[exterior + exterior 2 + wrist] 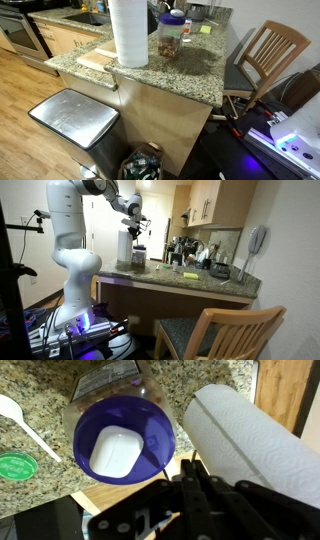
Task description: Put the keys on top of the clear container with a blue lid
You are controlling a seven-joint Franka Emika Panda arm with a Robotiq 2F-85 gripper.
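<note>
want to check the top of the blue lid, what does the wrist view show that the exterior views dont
Only the wrist view: a white spoon. Only the exterior views: a steel trash can, a wooden chair and the white arm. Both: the clear container beside the paper towel roll.

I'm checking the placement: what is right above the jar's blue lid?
In the wrist view a white rounded item hangs from the gripper above the blue lid. Anything beneath it is covered.
</note>
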